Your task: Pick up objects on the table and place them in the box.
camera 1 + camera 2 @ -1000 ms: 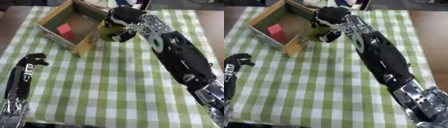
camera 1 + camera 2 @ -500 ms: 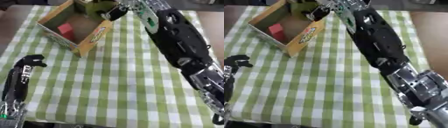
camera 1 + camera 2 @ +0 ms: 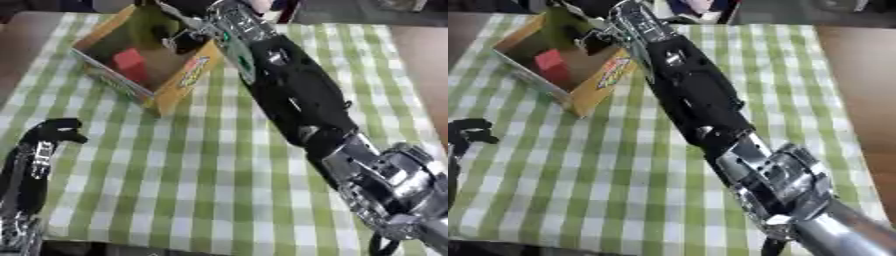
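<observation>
Green-checked tablecloth (image 3: 201, 190) covered the table. Right arm reached diagonally over it; right hand (image 3: 188, 20) was above the open cardboard box (image 3: 179, 82), finger state not discernible. Left hand (image 3: 57, 131) hovered near left edge, fingers curled, empty. Red block (image 3: 129, 60) lay inside the box.

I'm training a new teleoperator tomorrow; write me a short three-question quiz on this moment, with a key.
1. True or false: the right hand is over the open box.
2. Which object lies inside the box?
A. a red block
B. a blue cup
C. a yellow ball
3. Fill in: the left hand hovers near the checked cloth's ______ edge.

Key:
1. True; the arm stretches across the cloth to the box.
2. A; the red block sits on the box floor.
3. Left; it touches none of the task's things.
</observation>
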Controlling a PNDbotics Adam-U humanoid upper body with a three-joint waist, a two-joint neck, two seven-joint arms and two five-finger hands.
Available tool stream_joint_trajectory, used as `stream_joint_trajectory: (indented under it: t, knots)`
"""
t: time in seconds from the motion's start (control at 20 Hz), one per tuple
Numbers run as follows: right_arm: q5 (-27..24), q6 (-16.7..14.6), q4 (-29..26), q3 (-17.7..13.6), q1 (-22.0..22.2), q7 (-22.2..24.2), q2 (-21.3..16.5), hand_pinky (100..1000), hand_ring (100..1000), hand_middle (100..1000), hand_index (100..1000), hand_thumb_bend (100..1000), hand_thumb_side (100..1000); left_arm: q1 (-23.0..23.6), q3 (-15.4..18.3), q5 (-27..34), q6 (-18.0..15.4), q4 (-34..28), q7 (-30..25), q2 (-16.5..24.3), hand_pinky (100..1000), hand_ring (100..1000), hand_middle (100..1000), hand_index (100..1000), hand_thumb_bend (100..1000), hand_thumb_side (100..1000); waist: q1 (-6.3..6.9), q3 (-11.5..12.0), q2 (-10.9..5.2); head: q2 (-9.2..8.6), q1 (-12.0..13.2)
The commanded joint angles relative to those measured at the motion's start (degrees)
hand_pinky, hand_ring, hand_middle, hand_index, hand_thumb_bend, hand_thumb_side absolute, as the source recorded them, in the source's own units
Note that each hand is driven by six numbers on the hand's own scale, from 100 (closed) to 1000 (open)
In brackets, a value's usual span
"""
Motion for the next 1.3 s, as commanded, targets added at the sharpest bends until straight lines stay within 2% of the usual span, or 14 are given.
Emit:
stream_joint_trajectory:
  t: [0.05,0.15,0.2,0.3,0.45,0.55,0.7,0.9,1.1,1.3]
  knots:
    - [2.7,0.3,-0.6,-0.4,-1.8,-1.8,0.4,803,848,977,1000,254,341,-0.4,-0.1,0.3,-0.1,-0.6,-0.3,0.7,828,576,643,733,100,904,0.29,0.1,-0.92,-0.81,-0.4]
    - [4.4,0.7,-1.7,0.0,-1.7,-3.6,0.4,806,855,997,1000,305,374,-0.5,-0.1,0.3,-0.1,-0.6,-0.3,0.7,828,577,644,732,100,903,0.34,0.0,-0.9,-0.9,-0.4]
    - [5.0,0.9,-2.4,0.2,-1.7,-4.6,0.3,801,852,995,1000,300,365,-0.5,0.0,0.4,-0.1,-0.6,-0.3,0.7,828,577,644,732,100,903,0.37,0.0,-0.9,-0.93,-0.4]
    - [4.9,1.5,-3.8,0.3,-1.5,-6.4,0.1,783,840,979,1000,276,310,-0.5,0.1,0.4,-0.1,-0.7,-0.1,0.7,828,577,644,732,100,903,0.44,-0.2,-0.89,-0.97,-0.3]
    - [2.2,1.1,-6.5,1.1,-1.4,-7.4,-1.0,765,829,950,1000,208,233,-0.4,0.4,0.3,-0.1,-0.7,0.1,0.8,828,577,644,732,100,902,0.5,-0.7,-0.89,-0.9,0.2]
    - [-0.8,-0.3,-8.8,2.0,-1.2,-6.9,-2.1,751,820,927,999,153,118,-0.3,0.6,0.3,-0.1,-0.8,0.3,0.9,828,577,644,732,100,902,0.55,-1.2,-0.88,-0.91,0.7]
    - [-8.4,-2.3,-15.2,3.7,-0.1,-5.6,-5.3,726,802,899,991,100,100,-0.2,1.2,0.1,-0.1,-0.9,0.8,1.0,828,577,644,733,100,901,0.64,-2.3,-0.85,-0.95,2.0]
    - [-20.9,-2.4,-25.4,5.7,3.1,-2.4,-11.0,694,783,859,976,100,100,0.1,2.0,-0.2,0.0,-1.0,1.6,1.1,827,578,645,733,100,899,0.82,-3.9,-0.82,-0.95,3.7]
    - [-31.7,-0.4,-34.4,5.9,8.0,0.3,-16.1,664,763,829,965,100,100,0.3,2.6,-0.5,0.0,-1.2,2.3,1.4,827,578,645,733,100,898,1.0,-5.5,-0.92,-0.77,5.0]
    - [-38.4,2.2,-41.3,5.2,14.5,1.2,-19.8,636,745,810,960,100,104,0.4,2.8,-0.6,0.1,-1.3,2.6,1.5,827,580,647,734,100,895,1.41,-6.6,-1.0,-0.75,5.8]
